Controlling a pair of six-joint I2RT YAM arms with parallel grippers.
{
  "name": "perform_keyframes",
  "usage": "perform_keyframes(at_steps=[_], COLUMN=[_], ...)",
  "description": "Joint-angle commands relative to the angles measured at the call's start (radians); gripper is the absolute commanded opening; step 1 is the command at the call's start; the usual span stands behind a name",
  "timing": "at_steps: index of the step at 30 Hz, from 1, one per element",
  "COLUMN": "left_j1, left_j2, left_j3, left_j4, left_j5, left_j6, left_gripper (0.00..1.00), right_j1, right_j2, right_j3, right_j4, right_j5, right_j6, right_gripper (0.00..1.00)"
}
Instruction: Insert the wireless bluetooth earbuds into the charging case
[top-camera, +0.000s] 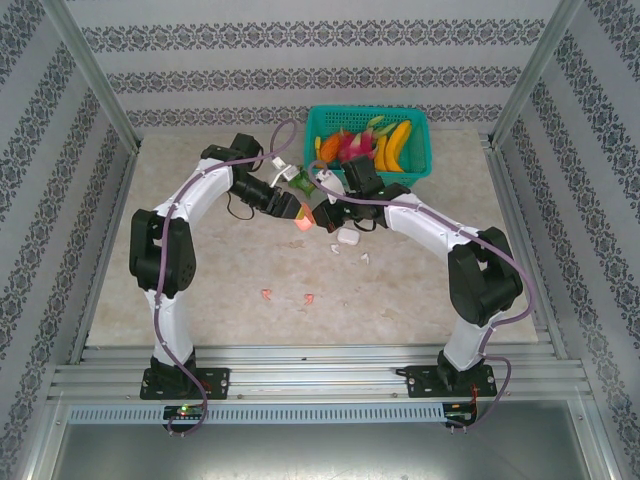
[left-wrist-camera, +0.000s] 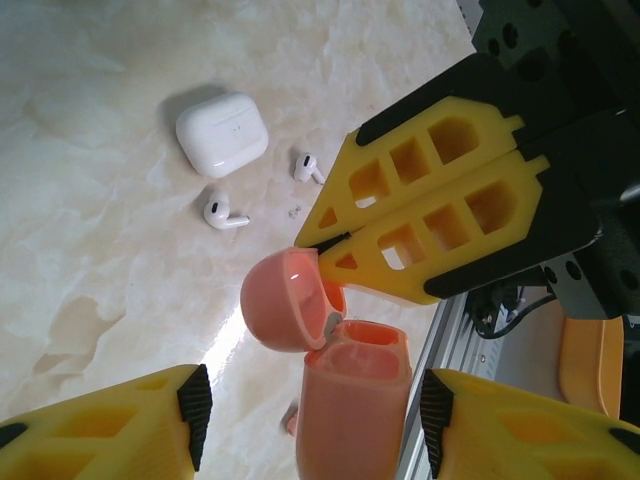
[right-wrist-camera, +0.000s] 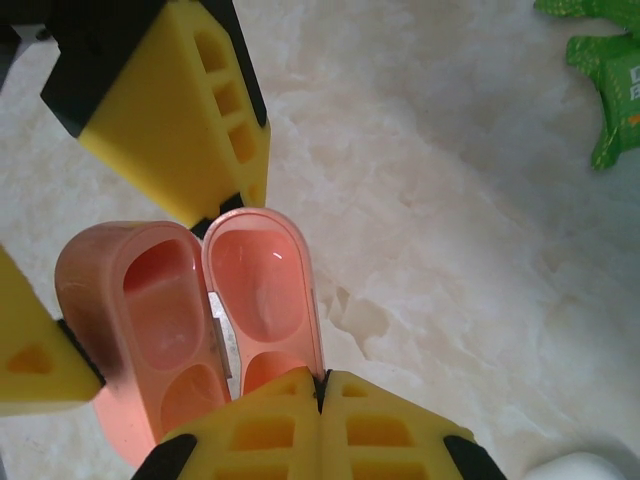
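A salmon-pink charging case (left-wrist-camera: 352, 410) stands open between the pads of my left gripper (left-wrist-camera: 315, 410). One pad (left-wrist-camera: 435, 408) is almost against its body; the other (left-wrist-camera: 195, 415) stands a clear gap away. My right gripper (right-wrist-camera: 320, 378) is shut on the rim of the case's raised lid (right-wrist-camera: 262, 285). Both earbud wells (right-wrist-camera: 160, 300) look empty. Two white earbuds (left-wrist-camera: 222, 213) (left-wrist-camera: 306, 166) lie beside a closed white case (left-wrist-camera: 222, 133). Two pink earbuds (top-camera: 266, 294) (top-camera: 309, 298) lie nearer the arm bases. In the top view both grippers (top-camera: 298, 212) (top-camera: 318, 212) meet at the pink case (top-camera: 303, 222).
A teal basket (top-camera: 420, 150) of toy fruit stands at the back right. A green packet (right-wrist-camera: 615, 80) lies near it. Metal rails run along the table's right side (left-wrist-camera: 450, 340) and the near edge (top-camera: 320, 365).
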Motion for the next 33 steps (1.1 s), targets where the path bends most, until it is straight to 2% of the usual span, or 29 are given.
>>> perform_keyframes(at_steps=[1, 9, 19, 26, 33], left_j1=[-0.007, -0.007, -0.006, -0.007, -0.007], left_j2=[0.017, 0.020, 0.027, 0.036, 0.042], left_j3=[0.007, 0.010, 0.015, 0.015, 0.010], left_j4=[-0.038, -0.066, -0.103, -0.098, -0.073], left_j5=[0.050, 0.086, 0.117, 0.123, 0.130], left_j6=[0.041, 0.075, 0.109, 0.104, 0.089], left_gripper=[0.56, 0.42, 0.34, 0.32, 0.21], right_j1=[0.010, 0.008, 0.006, 0.006, 0.005], right_j2=[0.016, 0.024, 0.031, 0.036, 0.035], right_j3=[0.038, 0.046, 0.054, 0.056, 0.052], right_j4=[-0.014, -0.018, -0.024, -0.020, -0.012], right_j5=[-0.029, -0.034, -0.035, -0.039, -0.040], right_j6=[-0.015, -0.015, -0.017, -0.015, -0.008], right_gripper=[0.00, 0.00, 0.00, 0.00, 0.00])
